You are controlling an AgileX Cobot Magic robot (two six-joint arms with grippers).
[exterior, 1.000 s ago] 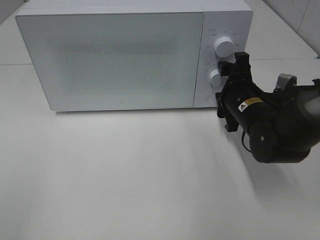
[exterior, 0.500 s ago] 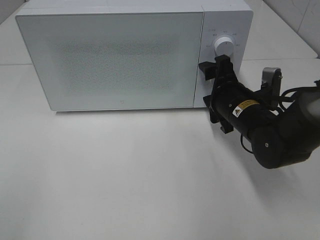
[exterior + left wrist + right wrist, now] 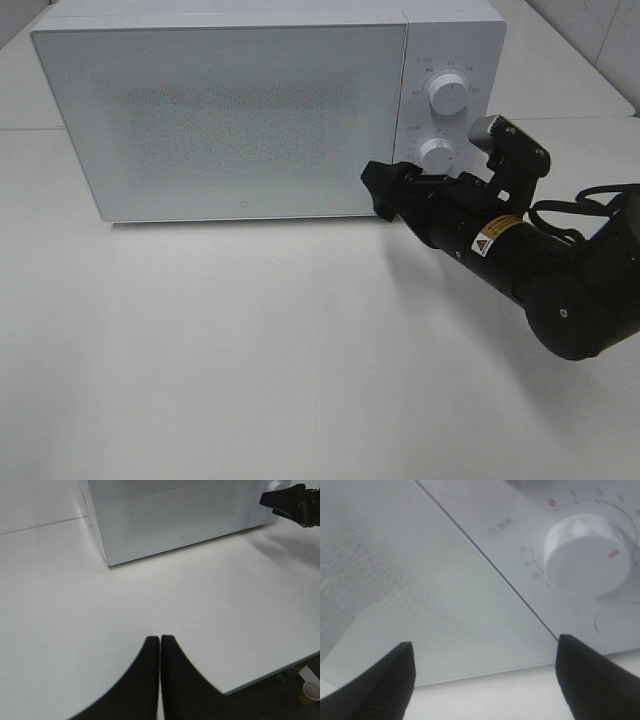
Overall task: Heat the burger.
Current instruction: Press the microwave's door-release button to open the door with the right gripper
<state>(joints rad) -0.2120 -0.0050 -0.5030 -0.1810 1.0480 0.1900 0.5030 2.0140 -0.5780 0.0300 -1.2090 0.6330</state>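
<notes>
Looking down from the high camera, the white microwave (image 3: pixel 220 120) stands on the white table (image 3: pixel 250 350) with its door shut. The dotted screen on the door hides the inside, so the burger cannot be made out and its place cannot be told. Two white dials, the upper dial (image 3: pixel 446 95) and the lower dial (image 3: pixel 436 153), sit on the panel to the right of the door. The right tool (image 3: pixel 393 188) reaches in front of the microwave's lower right corner, near the seam between door and panel. Its black arm (image 3: pixel 560 290) covers part of that corner and runs off the right edge.

From the left wrist, the left tool (image 3: pixel 160 647) is clenched, its two dark fingers pressed together with nothing between them, above bare table. The microwave's top is cut off. A paper cup (image 3: pixel 310 692) stands on the floor beyond the table edge.

From the right wrist, the right tool (image 3: pixel 485 645) is released, its fingers wide apart and holding nothing. Between them show the door's lower corner and the seam. One dial (image 3: pixel 586 555) with a red mark is near, and a round shape beside it is cut off.
</notes>
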